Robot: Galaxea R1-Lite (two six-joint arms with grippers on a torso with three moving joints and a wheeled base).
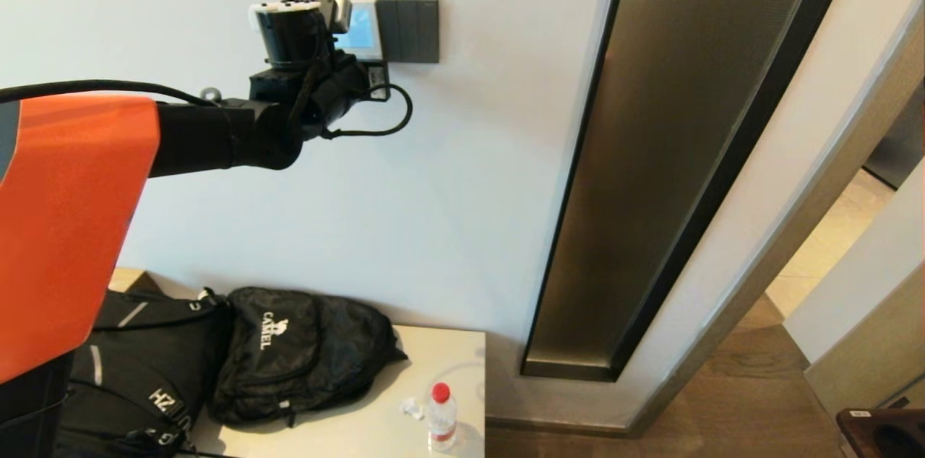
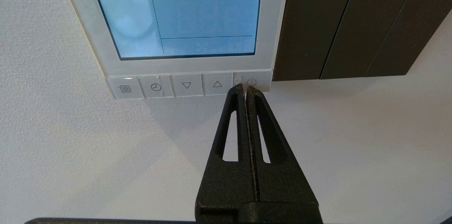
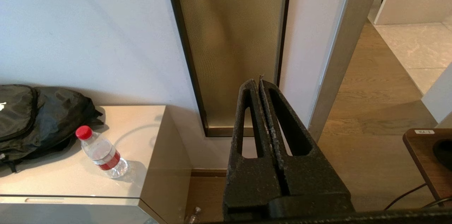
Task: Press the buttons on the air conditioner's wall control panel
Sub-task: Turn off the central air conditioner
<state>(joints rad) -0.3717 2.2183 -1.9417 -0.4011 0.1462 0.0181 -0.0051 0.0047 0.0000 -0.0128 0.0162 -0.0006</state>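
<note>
The white control panel (image 1: 365, 28) hangs on the wall with its screen lit pale blue; it also shows in the left wrist view (image 2: 270, 22). A row of pale buttons (image 2: 187, 85) runs along its lower edge. My left gripper (image 2: 245, 87) is shut and empty, its tips at the lower edge of the power button (image 2: 256, 80), the one nearest the dark switch plate. In the head view the left gripper's fingers are hidden behind the wrist (image 1: 303, 61). My right gripper (image 3: 257, 82) is shut and empty, held low and away from the panel.
A dark grey three-rocker switch plate (image 1: 410, 29) adjoins the panel on its right. Below stands a cabinet (image 1: 376, 415) with black backpacks (image 1: 296, 357) and a red-capped water bottle (image 1: 441, 416). A tall bronze glass panel (image 1: 672, 154) and a doorway are to the right.
</note>
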